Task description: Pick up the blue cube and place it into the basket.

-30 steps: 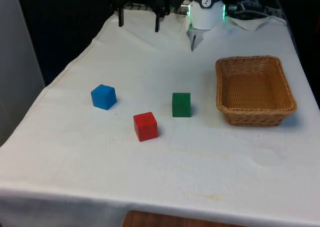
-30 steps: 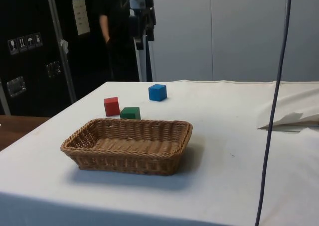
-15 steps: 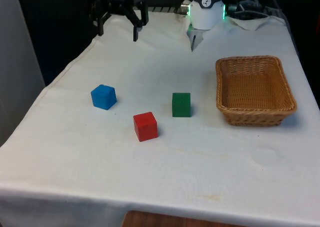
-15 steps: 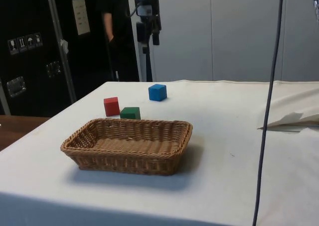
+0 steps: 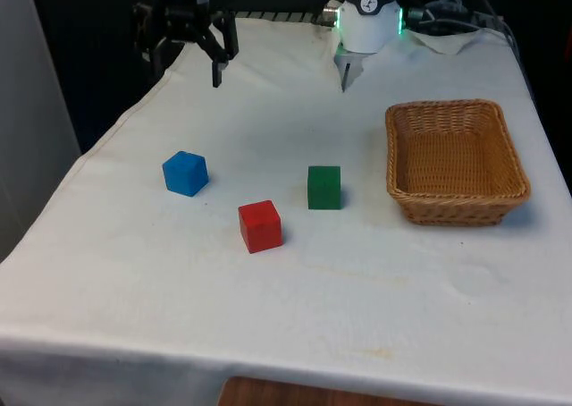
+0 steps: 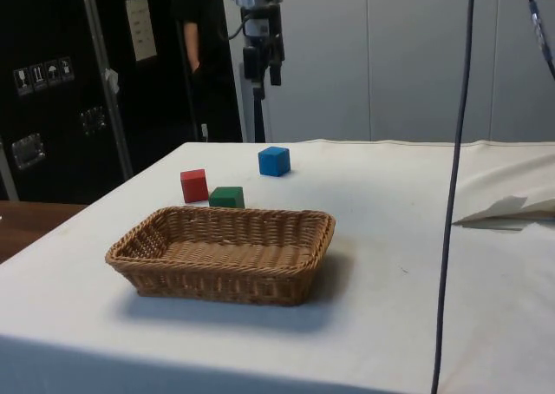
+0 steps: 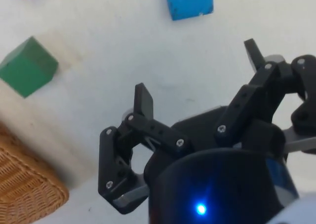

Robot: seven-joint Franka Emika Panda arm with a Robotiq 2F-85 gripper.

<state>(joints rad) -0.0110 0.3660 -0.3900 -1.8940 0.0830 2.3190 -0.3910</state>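
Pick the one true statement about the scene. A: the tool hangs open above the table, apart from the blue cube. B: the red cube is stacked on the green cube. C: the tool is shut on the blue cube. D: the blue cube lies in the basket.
A: the tool hangs open in the air, holding nothing, while the blue cube sits on the cloth and the basket holds nothing.

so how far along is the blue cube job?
Nothing done yet: the blue cube sits on the cloth beside the red cube and green cube. The claw hangs open above the table, holding nothing. Left: descend, grasp, carry to the empty basket.
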